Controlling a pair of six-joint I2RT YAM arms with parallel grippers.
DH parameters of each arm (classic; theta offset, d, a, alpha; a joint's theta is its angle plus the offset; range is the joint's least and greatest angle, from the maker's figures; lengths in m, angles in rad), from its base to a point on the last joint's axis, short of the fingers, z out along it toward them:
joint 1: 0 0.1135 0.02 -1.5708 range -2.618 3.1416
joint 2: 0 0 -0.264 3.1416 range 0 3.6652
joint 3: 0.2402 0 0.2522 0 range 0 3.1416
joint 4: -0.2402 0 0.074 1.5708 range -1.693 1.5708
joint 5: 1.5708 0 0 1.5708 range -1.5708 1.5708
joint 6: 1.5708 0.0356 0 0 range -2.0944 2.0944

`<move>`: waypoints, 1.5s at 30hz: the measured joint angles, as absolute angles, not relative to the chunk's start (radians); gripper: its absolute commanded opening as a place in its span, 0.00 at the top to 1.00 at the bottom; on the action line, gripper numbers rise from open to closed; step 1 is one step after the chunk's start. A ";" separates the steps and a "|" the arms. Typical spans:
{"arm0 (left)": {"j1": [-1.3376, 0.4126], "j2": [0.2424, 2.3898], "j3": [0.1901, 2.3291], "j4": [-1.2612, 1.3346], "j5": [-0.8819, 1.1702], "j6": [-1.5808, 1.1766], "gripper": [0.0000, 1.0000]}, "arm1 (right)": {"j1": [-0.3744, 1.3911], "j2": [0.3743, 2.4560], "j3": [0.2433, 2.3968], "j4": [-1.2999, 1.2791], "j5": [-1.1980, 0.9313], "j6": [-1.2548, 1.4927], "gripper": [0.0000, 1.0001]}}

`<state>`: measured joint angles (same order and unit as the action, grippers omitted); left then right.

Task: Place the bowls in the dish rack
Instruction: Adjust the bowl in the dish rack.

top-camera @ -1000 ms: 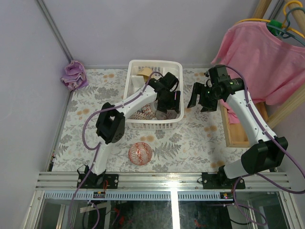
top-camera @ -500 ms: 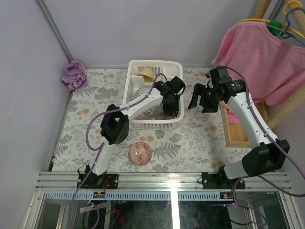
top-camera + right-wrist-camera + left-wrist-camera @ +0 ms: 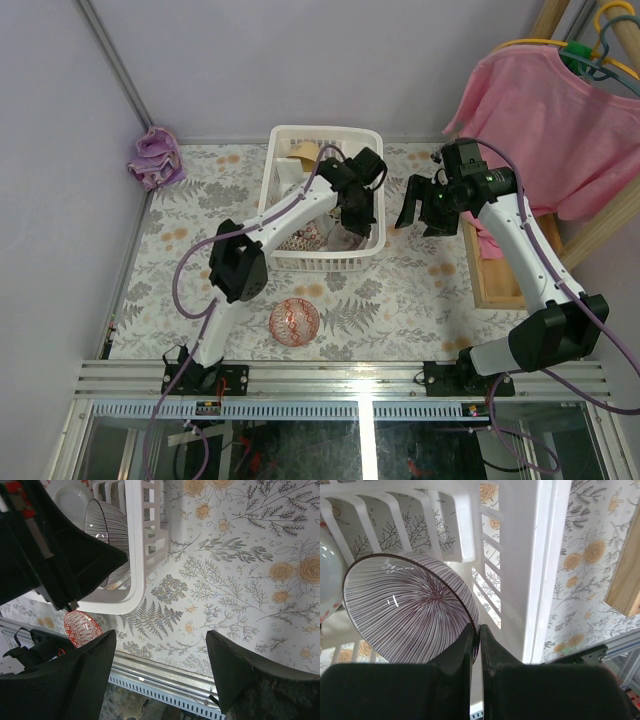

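Observation:
The white dish rack (image 3: 325, 135) stands at the back of the flowered table. Inside it, a purple-striped bowl (image 3: 410, 605) stands on edge against the right wall (image 3: 542, 555). My left gripper (image 3: 476, 630) is shut on its rim, the tips pinched over the dark edge. An orange-yellow bowl (image 3: 305, 153) and a white bowl (image 3: 327, 575) also sit in the rack. A red patterned bowl (image 3: 294, 321) lies on the table in front of the rack. To the right of the rack, my right gripper (image 3: 161, 640) hangs open over the cloth with nothing between its fingers.
A pink shirt (image 3: 550, 120) hangs on hangers at the back right, above a wooden frame (image 3: 490, 270) on the table's right side. In the back left corner lies a purple cloth (image 3: 155, 155). A metal rail (image 3: 340, 375) runs along the near edge.
My left gripper has closed on the striped bowl's rim and shifted a little toward the back of the rack. The right arm has barely moved.

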<state>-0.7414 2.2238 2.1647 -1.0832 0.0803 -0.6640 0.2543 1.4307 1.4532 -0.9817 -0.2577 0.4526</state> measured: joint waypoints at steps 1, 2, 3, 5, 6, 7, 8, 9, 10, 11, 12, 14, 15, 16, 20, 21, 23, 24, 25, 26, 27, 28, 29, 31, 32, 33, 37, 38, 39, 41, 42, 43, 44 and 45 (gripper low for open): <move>-0.738 2.218 2.164 -1.086 0.085 -0.669 1.00 | 0.254 1.431 1.453 -0.982 -0.258 0.452 0.20; -0.732 2.210 2.162 -1.085 0.090 -0.673 1.00 | 0.254 1.431 1.453 -0.982 -0.258 0.452 0.20; -0.726 2.201 2.156 -1.080 0.097 -0.677 1.00 | 0.254 1.431 1.453 -0.982 -0.258 0.452 0.20; -0.711 2.172 2.128 -1.057 0.120 -0.684 1.00 | 0.253 1.431 1.453 -0.982 -0.258 0.452 0.20; -0.699 2.149 2.103 -1.036 0.139 -0.689 1.00 | 0.253 1.431 1.453 -0.982 -0.258 0.453 0.20; -0.690 2.133 2.088 -1.024 0.152 -0.693 1.00 | 0.253 1.431 1.453 -0.982 -0.258 0.453 0.20; -0.677 2.118 2.077 -1.011 0.167 -0.698 1.00 | 0.253 1.431 1.453 -0.982 -0.258 0.453 0.20; -0.664 2.105 2.072 -0.999 0.180 -0.701 1.00 | 0.252 1.431 1.453 -0.982 -0.258 0.452 0.20; -0.654 2.097 2.072 -0.988 0.189 -0.702 1.00 | 0.252 1.431 1.453 -0.982 -0.258 0.453 0.20; -0.642 2.090 2.072 -0.971 0.200 -0.703 1.00 | 0.252 1.431 1.453 -0.982 -0.258 0.453 0.20; -0.635 2.083 2.072 -0.955 0.212 -0.704 1.00 | 0.252 1.431 1.453 -0.982 -0.258 0.453 0.20; -0.612 2.074 2.072 -0.914 0.245 -0.710 1.00 | 0.252 1.431 1.453 -0.982 -0.258 0.453 0.20; -0.606 2.073 2.072 -0.900 0.257 -0.714 1.00 | 0.252 1.431 1.453 -0.982 -0.258 0.453 0.20; -0.599 2.069 2.067 -0.873 0.278 -0.722 1.00 | 0.252 1.431 1.453 -0.982 -0.257 0.453 0.20; -0.592 2.046 2.011 -0.744 0.371 -0.752 1.00 | 0.252 1.431 1.453 -0.983 -0.257 0.453 0.20; -0.590 2.036 1.983 -0.697 0.402 -0.762 1.00 | 0.251 1.431 1.453 -0.983 -0.257 0.453 0.20; -0.582 2.007 1.893 -0.574 0.470 -0.794 1.00 | 0.247 1.435 1.454 -0.984 -0.257 0.453 0.20; -0.575 1.993 1.854 -0.529 0.497 -0.810 1.00 | 0.244 1.439 1.456 -0.987 -0.257 0.453 0.20; -0.566 1.980 1.813 -0.483 0.521 -0.828 1.00 | 0.242 1.443 1.456 -0.987 -0.257 0.453 0.20; -0.551 1.966 1.762 -0.418 0.555 -0.857 1.00 | 0.239 1.449 1.457 -0.989 -0.256 0.453 0.20; -0.536 1.952 1.713 -0.356 0.591 -0.887 1.00 | 0.237 1.456 1.462 -0.994 -0.256 0.453 0.20; -0.525 1.945 1.677 -0.312 0.616 -0.910 1.00 | 0.235 1.464 1.467 -0.998 -0.256 0.453 0.20; -0.509 1.941 1.637 -0.256 0.641 -0.935 1.00 | 0.233 1.474 1.477 -1.003 -0.256 0.453 0.20; -0.484 1.934 1.555 -0.138 0.686 -0.989 1.00 | 0.228 1.491 1.489 -1.010 -0.256 0.453 0.20; -0.480 1.930 1.512 -0.079 0.708 -1.019 1.00 | 0.226 1.501 1.498 -1.014 -0.256 0.453 0.20; -0.468 1.926 1.465 -0.014 0.728 -1.055 1.00 | 0.225 1.512 1.507 -1.015 -0.256 0.453 0.20; -0.450 1.926 1.315 0.240 0.803 -1.222 1.00 | 0.222 1.557 1.538 -1.016 -0.257 0.453 0.20; -0.445 1.932 1.296 0.297 0.817 -1.258 1.00 | 0.222 1.570 1.544 -1.016 -0.257 0.454 0.20; -0.440 1.939 1.284 0.352 0.833 -1.295 1.00 | 0.222 1.584 1.551 -1.016 -0.257 0.455 0.20; -0.428 1.953 1.275 0.450 0.860 -1.361 1.00 | 0.222 1.611 1.563 -1.017 -0.257 0.456 0.21; -0.421 1.956 1.274 0.486 0.869 -1.383 1.00 | 0.222 1.621 1.569 -1.018 -0.257 0.456 0.20; -0.413 1.959 1.273 0.530 0.876 -1.407 1.00 | 0.222 1.633 1.576 -1.018 -0.258 0.457 0.21; -0.406 1.959 1.271 0.575 0.883 -1.431 1.00 | 0.221 1.645 1.586 -1.021 -0.258 0.457 0.21; -0.403 1.959 1.267 0.617 0.889 -1.453 1.00 | 0.221 1.654 1.594 -1.021 -0.258 0.457 0.20</move>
